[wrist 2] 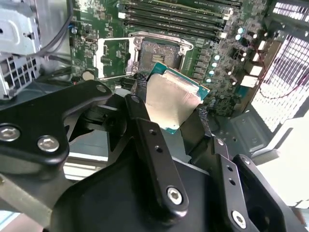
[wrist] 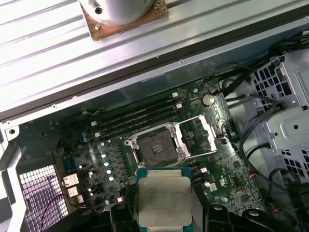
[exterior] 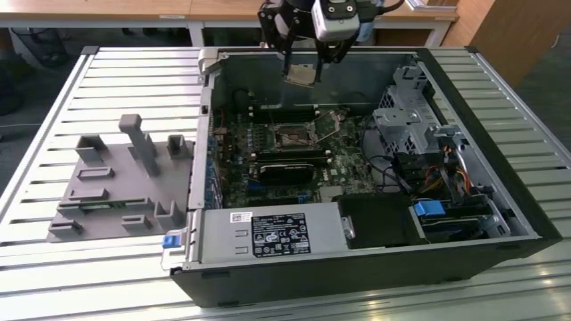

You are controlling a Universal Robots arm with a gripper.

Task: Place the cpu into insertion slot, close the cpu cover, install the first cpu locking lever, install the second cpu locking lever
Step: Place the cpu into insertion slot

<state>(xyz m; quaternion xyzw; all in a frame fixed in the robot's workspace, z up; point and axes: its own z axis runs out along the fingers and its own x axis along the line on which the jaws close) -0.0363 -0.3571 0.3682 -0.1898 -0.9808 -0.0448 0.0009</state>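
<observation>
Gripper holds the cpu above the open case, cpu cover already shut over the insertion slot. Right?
No: the cpu cover stands open beside the empty insertion slot, per the first wrist view. The gripper does hold the cpu above the case.

Silver-tan cpu [wrist: 164,200] aloft, apparently tilted; insertion slot [wrist: 155,149] bare; cpu cover [wrist: 195,137] open beside it.

Colours: cpu [wrist: 164,200] dull silver face, teal-green border; circuit board [wrist: 227,164] green; gripper fingers [wrist 2: 149,140] black; fixture [exterior: 120,177], nine o'clock of black case [exterior: 357,274], plain grey; table [exterior: 53,267] silver, slatted stripes.
</observation>
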